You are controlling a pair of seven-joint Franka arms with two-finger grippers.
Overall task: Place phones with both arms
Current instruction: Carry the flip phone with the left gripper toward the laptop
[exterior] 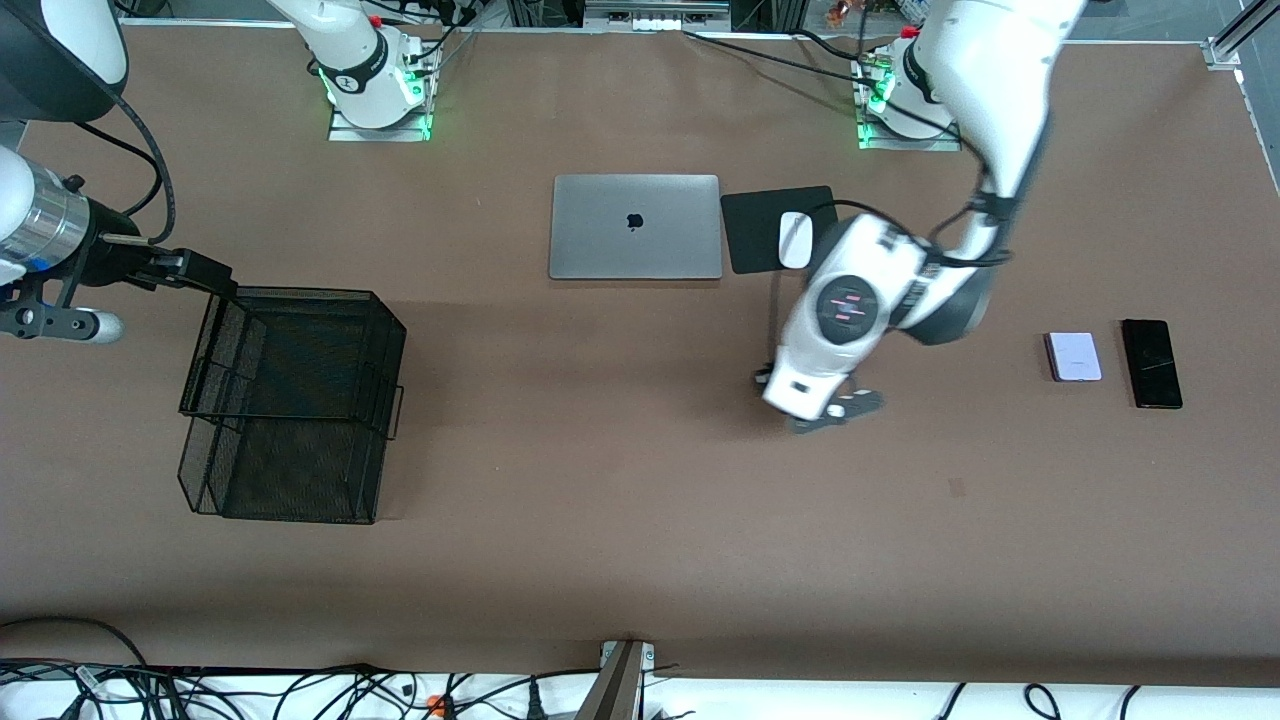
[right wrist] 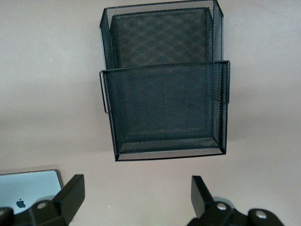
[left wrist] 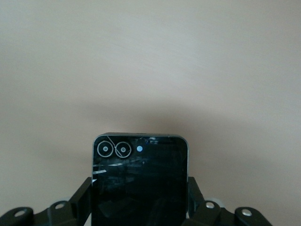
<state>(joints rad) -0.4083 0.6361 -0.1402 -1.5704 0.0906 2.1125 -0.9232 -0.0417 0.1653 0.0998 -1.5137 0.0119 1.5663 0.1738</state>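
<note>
Left gripper (left wrist: pixel 139 207) clamps the small black phone (left wrist: pixel 139 179) over bare table (exterior: pixel 600 480). Right gripper (right wrist: pixel 136 197) hangs spread wide above the mesh basket (exterior: pixel 290 400); lavender phone (exterior: pixel 1073 356) and long black phone (exterior: pixel 1151 363) lie side by side.

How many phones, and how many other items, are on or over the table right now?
Phones: 3 (black phone with lenses in the left gripper, lavender phone, long black phone)
Laptop: 1
Mouse: 1
Mouse pad: 1
Mesh trays: 1
Total: 7
</note>
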